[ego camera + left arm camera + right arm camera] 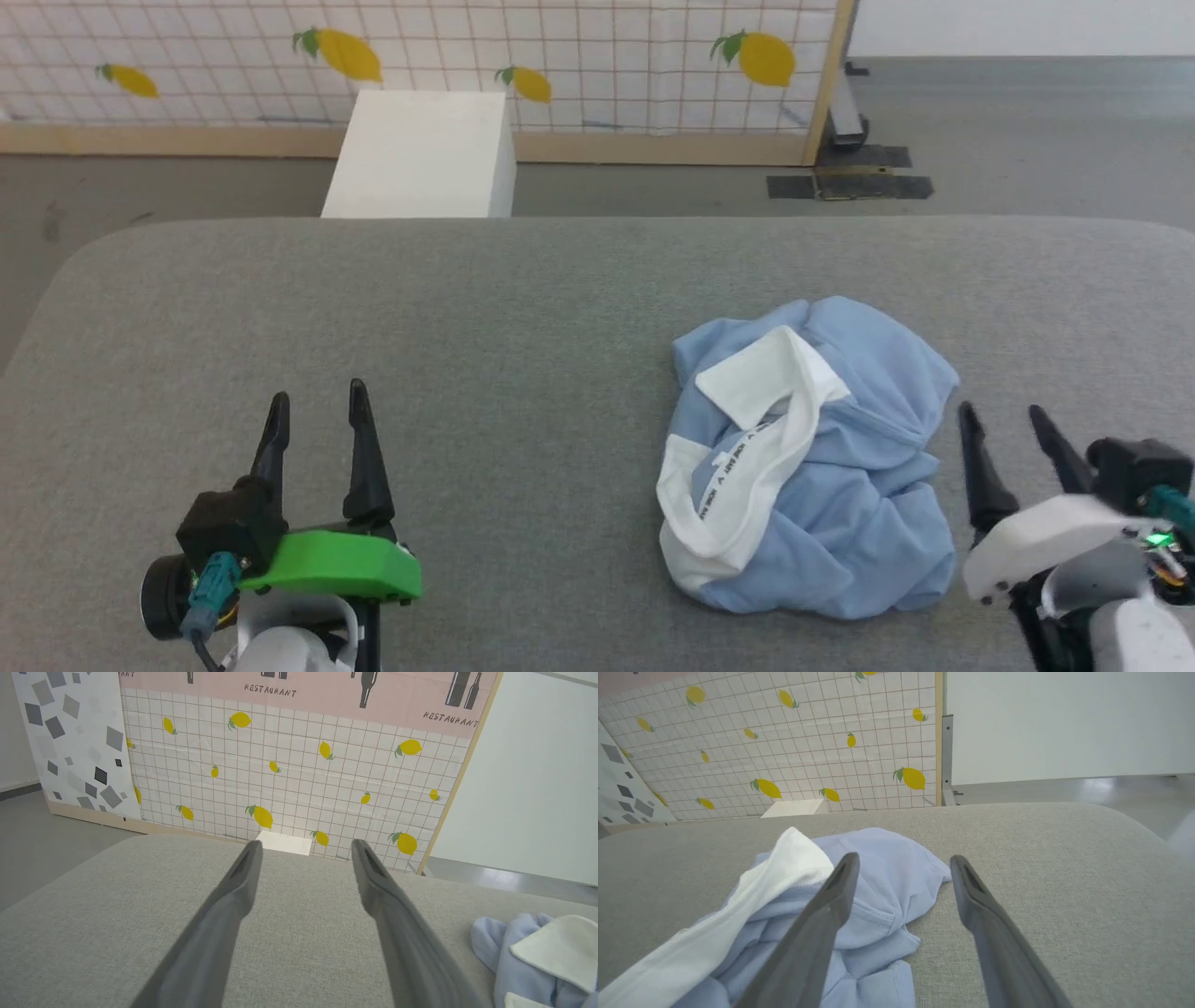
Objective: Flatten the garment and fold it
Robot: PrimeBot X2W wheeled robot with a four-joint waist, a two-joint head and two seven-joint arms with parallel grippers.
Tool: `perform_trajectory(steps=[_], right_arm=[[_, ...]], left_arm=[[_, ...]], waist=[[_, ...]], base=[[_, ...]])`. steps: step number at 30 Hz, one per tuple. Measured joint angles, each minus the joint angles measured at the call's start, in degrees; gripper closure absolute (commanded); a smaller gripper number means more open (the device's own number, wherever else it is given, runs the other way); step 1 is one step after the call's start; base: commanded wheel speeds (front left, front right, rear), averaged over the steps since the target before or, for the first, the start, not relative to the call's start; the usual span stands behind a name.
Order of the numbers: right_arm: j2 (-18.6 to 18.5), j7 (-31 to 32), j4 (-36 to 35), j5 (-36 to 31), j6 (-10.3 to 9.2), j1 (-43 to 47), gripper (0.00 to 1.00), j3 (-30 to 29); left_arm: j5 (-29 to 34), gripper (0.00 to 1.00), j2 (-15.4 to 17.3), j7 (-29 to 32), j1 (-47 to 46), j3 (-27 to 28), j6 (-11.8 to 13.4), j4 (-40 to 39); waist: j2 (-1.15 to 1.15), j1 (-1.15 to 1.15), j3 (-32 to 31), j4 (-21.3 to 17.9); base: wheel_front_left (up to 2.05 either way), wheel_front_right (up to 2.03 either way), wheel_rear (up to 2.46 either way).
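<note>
The garment [840, 485], a light blue polo shirt with a white collar, lies crumpled in a heap on the right half of the grey table [523, 317]. My right gripper [1004, 417] is open just to the right of the heap, holding nothing; its wrist view shows the garment [878, 877] beneath and left of its fingers [831, 905]. My left gripper [317, 397] is open over bare table at the lower left, well apart from the shirt. The garment's edge [532, 956] appears at the lower right of the left wrist view, right of the open left gripper [303, 847].
A white box [420, 154] stands on the floor behind the table's far edge. A lemon-print tiled partition [560, 56] runs behind it, with its wooden post [831, 84] at the right. The table's corners are rounded.
</note>
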Motion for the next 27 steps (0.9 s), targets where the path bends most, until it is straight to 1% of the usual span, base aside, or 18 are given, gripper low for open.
perform_trajectory(steps=[1,4,8,10,13,19,20,21,22,23,25,27], right_arm=[[0.01,0.93,0.91,0.21,0.0,-0.93,0.0,-1.09],[-0.03,6.42,5.73,0.47,-0.01,-6.01,0.0,-5.13],[-0.01,14.29,12.5,-0.63,-0.01,-12.51,0.0,-9.01],[-0.01,18.98,16.18,-2.31,-0.01,-15.74,0.0,-11.12],[0.0,24.38,20.0,-6.0,-0.01,-19.85,0.0,-13.99],[-0.03,30.88,24.94,-11.34,-0.01,-25.6,0.0,-18.57],[-0.04,31.76,25.75,-11.55,-0.01,-26.31,0.07,-19.17],[-0.19,32.42,26.25,-11.87,-0.01,-26.9,0.51,-19.54],[-0.32,32.9,26.63,-12.25,-0.01,-27.54,0.74,-19.92],[-0.37,32.97,26.92,-12.35,-0.01,-28.03,1.0,-20.22],[-0.43,31.82,27.24,-12.05,-0.01,-28.46,1.0,-20.84],[-0.03,28.62,27.21,-10.79,-0.01,-28.46,1.0,-20.72]], left_arm=[[0.48,0.0,-0.36,0.0,0.18,0.58,-0.47,-0.22],[2.78,0.0,-1.71,0.01,0.23,2.15,-2.14,-0.94],[4.2,0.0,-3.56,0.0,0.16,3.12,-3.46,-2.26],[4.72,0.0,-4.08,0.0,0.12,3.74,-4.04,-2.55],[5.79,0.0,-4.8,0.01,-0.2,4.3,-5.0,-2.87],[6.26,0.0,-5.19,0.0,-1.27,5.1,-5.99,-2.8],[6.27,0.0,-5.22,0.0,-1.32,5.14,-6.0,-2.75],[6.27,0.0,-5.23,0.0,-1.35,5.15,-6.03,-2.61],[6.27,0.0,-5.26,0.0,-1.36,5.14,-6.05,-2.43],[6.27,0.0,-5.3,0.0,-1.36,5.14,-6.06,-2.22],[6.24,0.0,-5.31,0.01,-1.36,5.0,-6.05,-1.69],[6.24,0.0,-5.33,0.0,-1.35,4.67,-6.05,-1.27]], waist=[[0.0,0.0,0.24,0.38],[0.0,0.0,1.42,1.74],[0.0,0.0,3.14,3.45],[0.0,0.0,4.24,4.34],[0.0,0.0,5.91,5.51],[0.0,0.0,8.96,7.43],[0.0,0.0,9.34,7.7],[0.0,0.0,9.6,7.9],[0.0,0.0,9.84,8.14],[0.0,0.0,9.95,8.33],[0.0,0.0,9.74,8.45],[0.0,0.0,9.16,8.45]], base=[[0.0,0.0,0.0],[0.0,0.0,0.0],[0.0,0.0,0.0],[0.0,0.0,0.0],[0.0,0.0,0.0],[0.0,0.0,0.0],[0.0,0.0,0.0],[0.0,0.0,0.0],[0.0,0.0,0.0],[0.0,0.0,0.0],[0.0,0.0,0.0],[0.0,0.0,0.0]])
